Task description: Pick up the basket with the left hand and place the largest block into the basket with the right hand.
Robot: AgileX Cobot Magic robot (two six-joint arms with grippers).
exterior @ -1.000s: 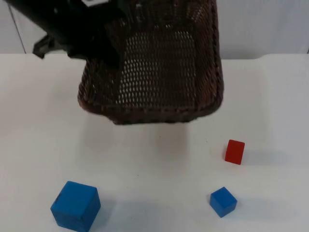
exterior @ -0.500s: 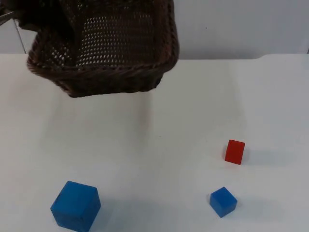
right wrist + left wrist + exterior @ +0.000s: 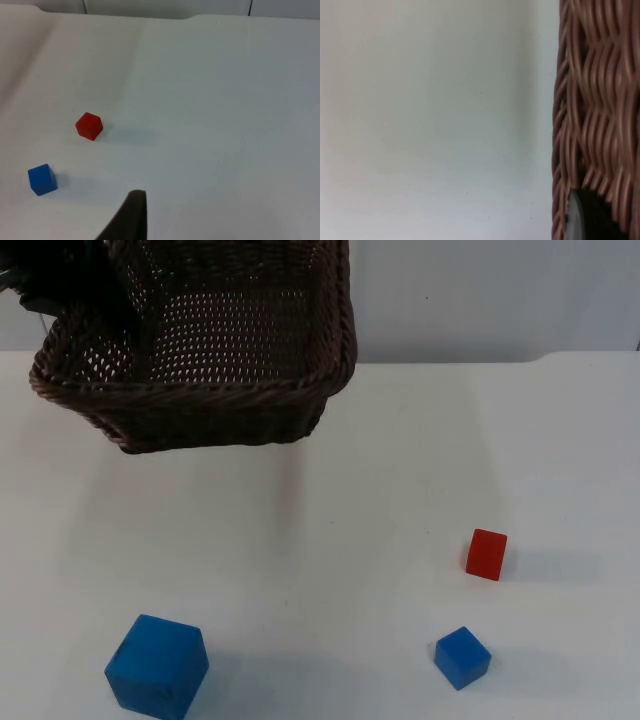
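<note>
The dark brown wicker basket (image 3: 215, 360) hangs tilted above the table's far left, lifted off the surface. My left gripper (image 3: 85, 295) is shut on its left rim; in the left wrist view the woven rim (image 3: 595, 110) runs past a black fingertip (image 3: 587, 217). The largest block, a big blue cube (image 3: 157, 665), rests near the front left edge. A small blue cube (image 3: 462, 657) (image 3: 42, 179) and a red cube (image 3: 486, 554) (image 3: 89, 126) lie at the front right. A fingertip (image 3: 131, 217) of the right gripper hovers right of those two cubes, well off the table.
The white table top (image 3: 380, 470) ends at the grey partition wall (image 3: 480, 300) behind. Open surface stretches between the basket and the blocks.
The basket has swung from the table's middle to the far left with the left arm. The three blocks have not moved.
</note>
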